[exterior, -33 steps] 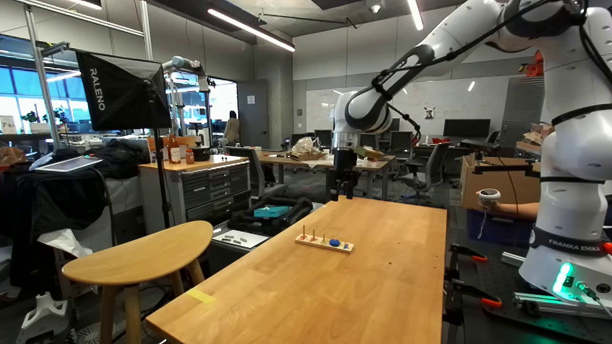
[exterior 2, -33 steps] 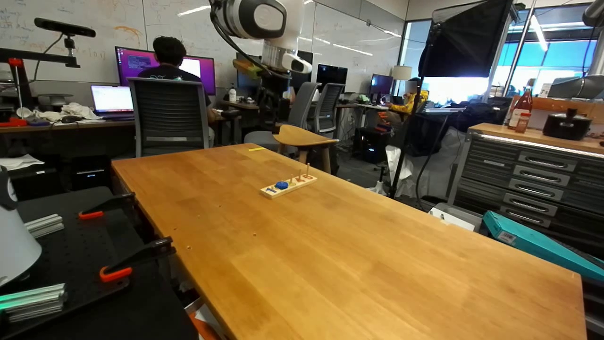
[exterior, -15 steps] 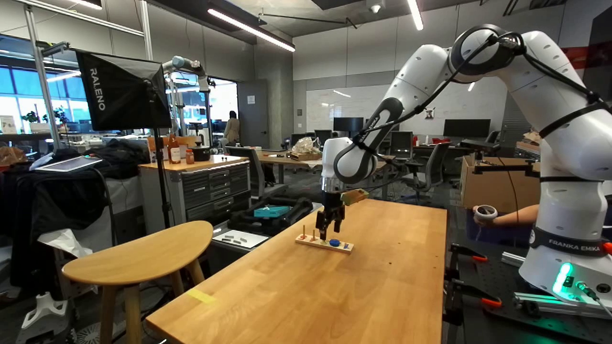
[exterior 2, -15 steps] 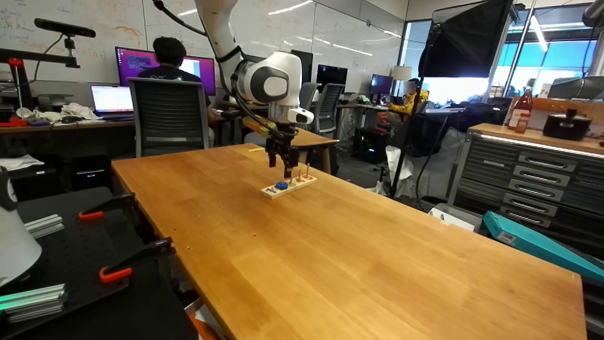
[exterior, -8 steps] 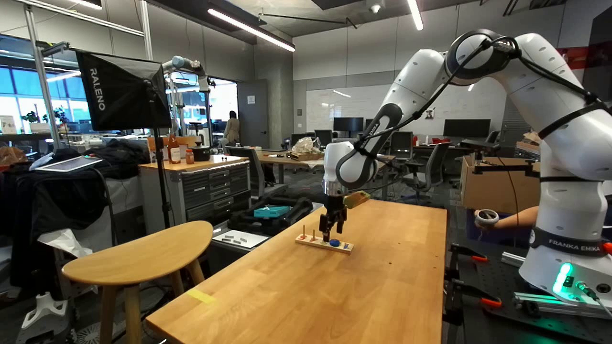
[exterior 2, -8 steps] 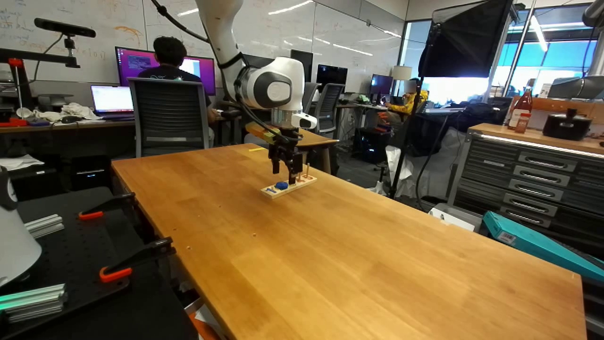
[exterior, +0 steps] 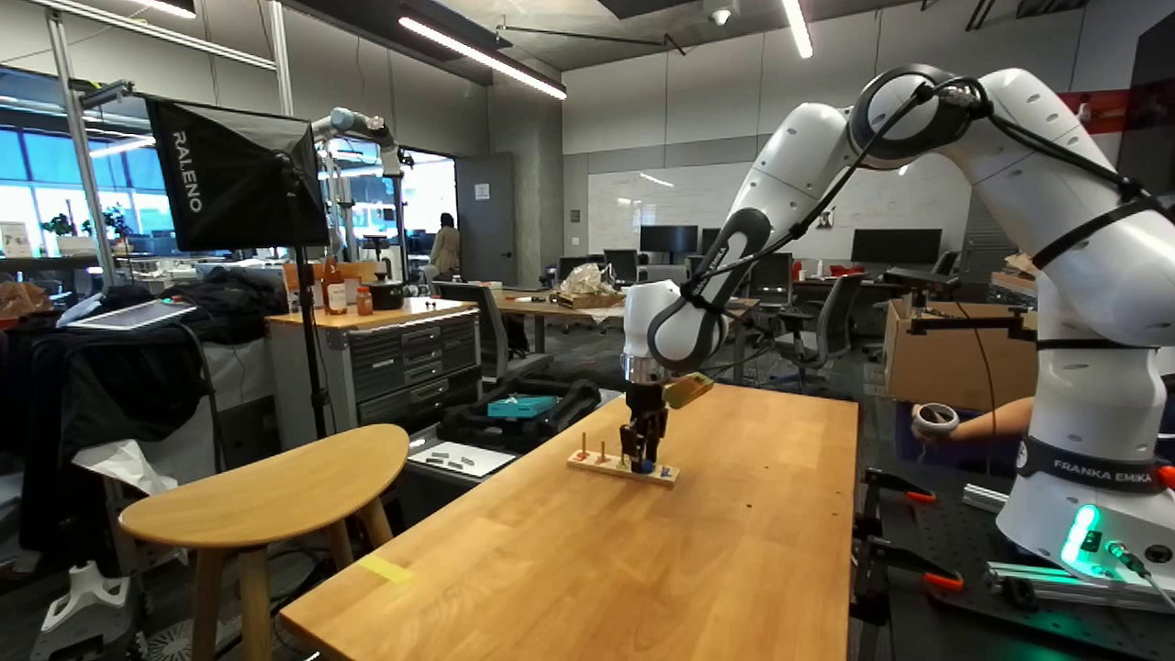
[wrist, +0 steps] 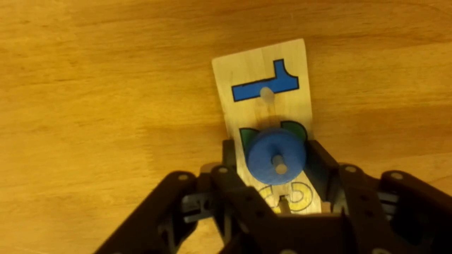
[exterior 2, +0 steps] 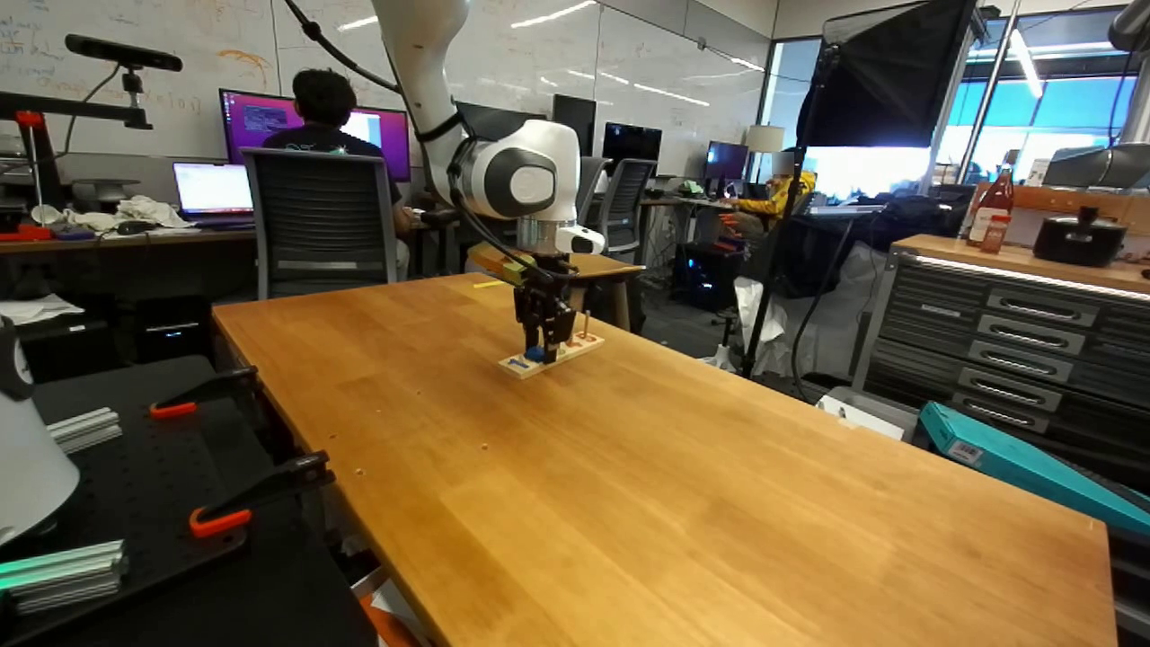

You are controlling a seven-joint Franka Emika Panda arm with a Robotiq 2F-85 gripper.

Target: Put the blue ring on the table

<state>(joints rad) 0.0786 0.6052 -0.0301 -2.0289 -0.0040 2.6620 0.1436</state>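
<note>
The blue ring (wrist: 259, 151) is a small round disc on a peg (wrist: 279, 165) of a pale board (wrist: 243, 67) with printed numbers. That board lies on the table (wrist: 106, 106), a long light wooden top. My gripper (wrist: 270, 150) points down around the ring, partly closed. In the wrist view the right finger (wrist: 319, 165) appears to touch the ring's side; a thin gap shows between the ring and the left finger (wrist: 229, 151). In both exterior views the fingers partly cover the blue ring (exterior 2: 534, 354), and the gripper (exterior: 643, 464) stands low over the board.
Bare upright pegs (exterior: 603, 451) rise from the board beside my gripper. A rounded oval wooden table (exterior: 275, 491) stands next to the long one. Clamps with orange tips (exterior 2: 220, 523) grip the table's edge by the robot base. A person (exterior 2: 323, 112) sits beyond the table.
My gripper has come down from high above the table to the board, then shifted slightly over the ring. Its fingers have drawn closer together in the last half second. The board has not visibly moved.
</note>
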